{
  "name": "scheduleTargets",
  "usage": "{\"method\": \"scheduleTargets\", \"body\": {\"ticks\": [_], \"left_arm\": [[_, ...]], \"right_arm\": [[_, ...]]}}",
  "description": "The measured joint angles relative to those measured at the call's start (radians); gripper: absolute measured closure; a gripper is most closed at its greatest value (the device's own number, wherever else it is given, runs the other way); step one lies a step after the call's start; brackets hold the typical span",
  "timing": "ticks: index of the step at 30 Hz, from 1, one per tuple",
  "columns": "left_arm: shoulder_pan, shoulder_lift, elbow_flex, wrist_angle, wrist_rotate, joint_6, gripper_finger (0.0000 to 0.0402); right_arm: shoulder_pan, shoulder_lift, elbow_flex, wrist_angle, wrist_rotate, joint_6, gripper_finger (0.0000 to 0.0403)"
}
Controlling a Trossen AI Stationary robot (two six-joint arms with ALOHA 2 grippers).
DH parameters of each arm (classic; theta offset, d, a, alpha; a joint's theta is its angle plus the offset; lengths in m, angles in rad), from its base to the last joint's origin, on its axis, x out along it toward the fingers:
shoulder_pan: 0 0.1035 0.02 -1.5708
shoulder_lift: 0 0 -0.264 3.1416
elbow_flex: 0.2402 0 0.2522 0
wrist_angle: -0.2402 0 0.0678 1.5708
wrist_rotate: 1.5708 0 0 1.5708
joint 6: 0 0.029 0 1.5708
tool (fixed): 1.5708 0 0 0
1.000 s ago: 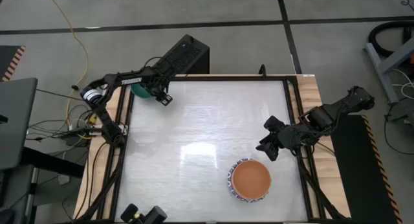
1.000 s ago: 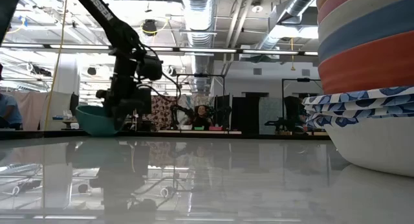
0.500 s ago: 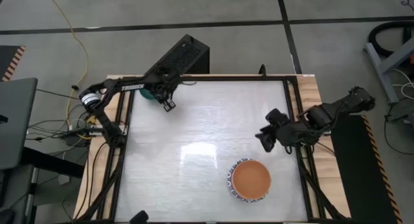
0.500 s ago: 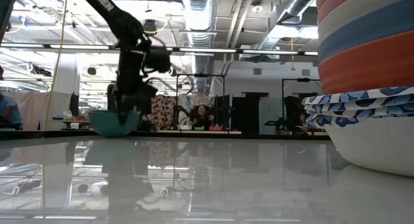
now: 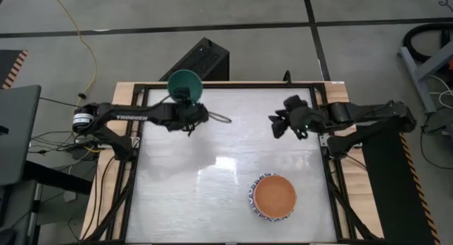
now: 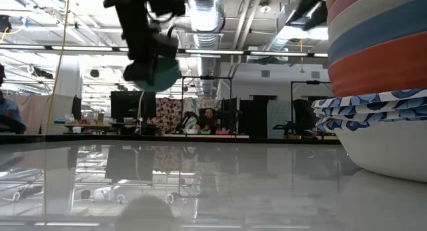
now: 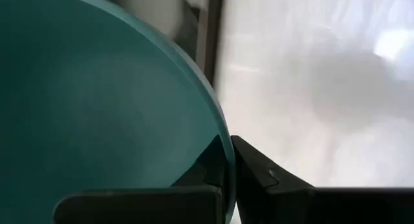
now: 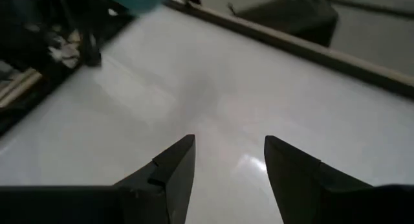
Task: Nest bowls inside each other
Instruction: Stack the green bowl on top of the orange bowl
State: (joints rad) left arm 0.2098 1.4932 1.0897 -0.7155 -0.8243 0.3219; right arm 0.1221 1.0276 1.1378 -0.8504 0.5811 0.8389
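A teal bowl (image 5: pixel 185 84) hangs in the air over the table's far edge, left of the middle, and shows tilted in the low view (image 6: pixel 155 74). My left gripper (image 5: pixel 192 112) is shut on its rim. A stack of nested bowls (image 5: pixel 274 197), an orange one on top and a blue-and-white patterned rim outermost, rests on the table near the front right. It fills the low view's right side (image 6: pixel 380 77). My right gripper (image 5: pixel 279 124) hovers open over the table's far right part, with nothing between its fingers (image 8: pixel 226 166). My left gripper pinches the teal bowl's rim (image 7: pixel 223 143) between its two fingers, one finger (image 7: pixel 208 175) against the bowl's inner face and the other (image 7: pixel 259 179) outside the wall. The bowl is lifted clear of the table and held tilted.
A black box (image 5: pixel 202 61) stands just beyond the table's far edge, close to the lifted bowl. Dark frame rails (image 5: pixel 322 117) run along the table's sides. The white tabletop (image 5: pixel 212 174) between the two grippers and the stack is bare.
My left gripper has shut on the teal bowl's rim at the far left corner, lifted it off the table, carried it toward the right and rolled, tipping the bowl. My right gripper, still open, has moved toward the far edge and a little left.
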Motion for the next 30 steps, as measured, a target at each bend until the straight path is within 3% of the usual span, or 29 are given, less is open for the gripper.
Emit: {"method": "scheduleTargets", "body": {"ticks": [6,14,19,24,30], "left_arm": [[-0.138,-0.003,0.0,0.208,-0.18,0.279,0.0401],[-0.173,-0.003,0.001,0.394,-0.274,0.639,0.0401],[-0.172,-0.003,0.001,0.46,-0.276,0.814,0.0401],[-0.172,-0.003,0.001,0.488,-0.254,0.954,0.0401],[-0.163,-0.003,0.001,0.633,-0.2,1.16,0.0401]], "right_arm": [[-0.082,0.082,0.0,0.295,-0.079,-0.242,0.0198],[-0.089,0.207,0.0,0.512,-0.086,-0.386,0.0198],[-0.11,0.242,0.009,0.657,-0.08,-0.479,0.0198],[-0.141,0.249,0.1,0.656,0.011,-0.555,0.0198],[-0.175,0.283,0.24,0.66,0.023,-0.681,0.0198]]}}
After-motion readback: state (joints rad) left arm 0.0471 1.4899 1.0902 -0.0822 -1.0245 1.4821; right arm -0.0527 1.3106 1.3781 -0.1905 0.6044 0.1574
